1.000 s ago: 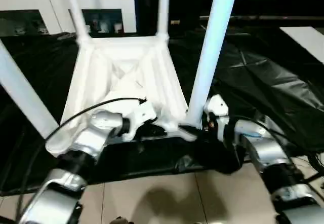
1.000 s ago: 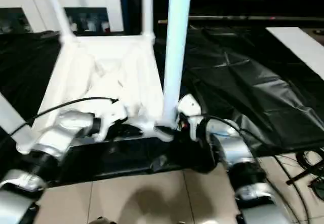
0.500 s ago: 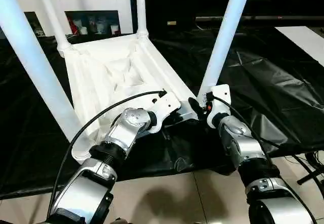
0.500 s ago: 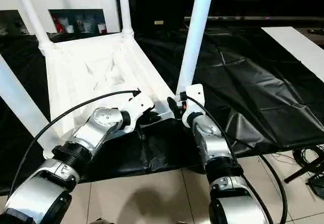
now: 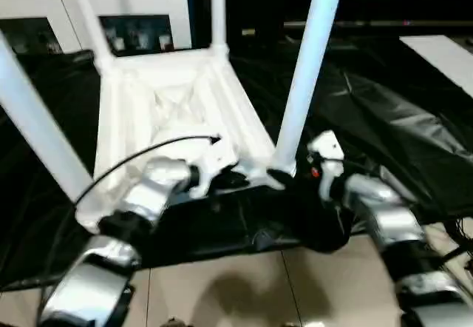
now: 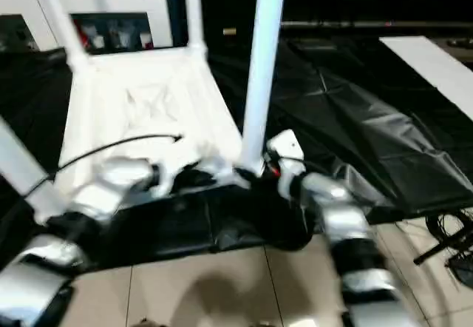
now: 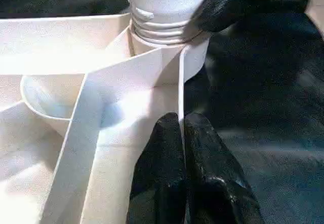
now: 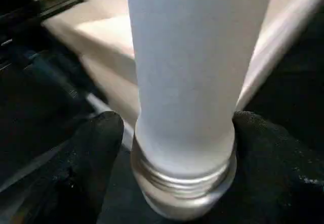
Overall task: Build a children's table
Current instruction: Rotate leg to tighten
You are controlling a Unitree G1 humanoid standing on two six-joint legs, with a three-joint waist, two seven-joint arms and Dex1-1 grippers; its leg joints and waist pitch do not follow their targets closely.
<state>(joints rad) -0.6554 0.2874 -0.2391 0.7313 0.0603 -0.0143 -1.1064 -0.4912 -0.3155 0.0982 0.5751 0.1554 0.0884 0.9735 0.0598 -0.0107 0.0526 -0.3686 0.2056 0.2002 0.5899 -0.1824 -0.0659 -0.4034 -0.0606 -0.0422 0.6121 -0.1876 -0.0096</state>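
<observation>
The white tabletop (image 5: pixel 170 98) lies upside down on black sheeting, its ribbed underside up, with all of its white legs standing in the corner sockets. My left gripper (image 7: pixel 181 127) is shut on a thin upright wall of the tabletop beside the near right socket, also seen as left gripper (image 5: pixel 235 180). My right gripper (image 5: pixel 287 184) stands open around the threaded base of the near right leg (image 8: pixel 197 72). One of its fingers (image 8: pixel 96 148) stands a little off the leg, the other lies against it. The near left leg (image 5: pixel 37 127) rises at the picture's left.
Black sheeting (image 5: pixel 384 120) covers the work table under and to the right of the children's table. A white cabinet with glass doors (image 5: pixel 133 31) stands behind. Tiled floor (image 5: pixel 244 290) lies near me. Cables (image 6: pixel 451 245) lie at the far right, and a white panel (image 5: pixel 443 53) lies beyond.
The whole picture has shifted with the camera. Both grippers stay at the near right corner, the left one on the tabletop's wall, the right one around the leg's base.
</observation>
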